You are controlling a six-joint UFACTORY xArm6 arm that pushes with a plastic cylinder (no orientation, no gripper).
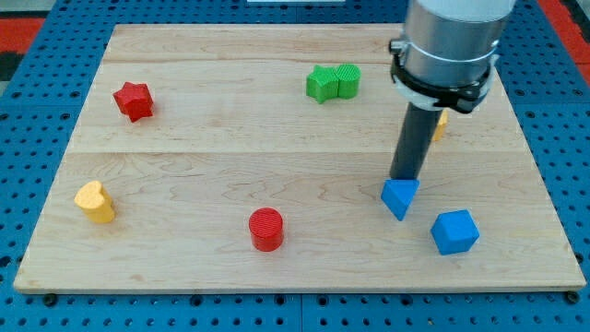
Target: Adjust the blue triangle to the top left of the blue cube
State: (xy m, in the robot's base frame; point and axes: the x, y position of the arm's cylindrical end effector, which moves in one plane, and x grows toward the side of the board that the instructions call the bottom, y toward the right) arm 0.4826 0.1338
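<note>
I count seven or eight blocks on the wooden board (230,157). Two are blue: the blue triangle (399,197) at lower right of centre, and the blue cube (454,231) just beside it, lower and further to the view's right, the two close but not touching. Two are red: a red star (134,100) in the upper left and a red cylinder (266,229) low in the middle. Two are green, a green star-like block (322,84) and a green cylinder (348,81), touching each other near the top centre. One yellow heart (95,201) sits at the lower left, and a sliver of a yellow or orange block (442,124) shows at the upper right, mostly hidden behind my rod, so I cannot tell its shape. There are no containers here; everything lies directly on the board, which rests on a blue pegboard surface (37,111). My arm comes down from the view's top right, the grey cylindrical body with a black collar, then the dark rod running straight down. My tip (404,179) sits at the triangle's upper edge, touching or nearly touching it. I have no jaws to spread or press together, only this rod. The triangle lies to the upper left of the cube.
</note>
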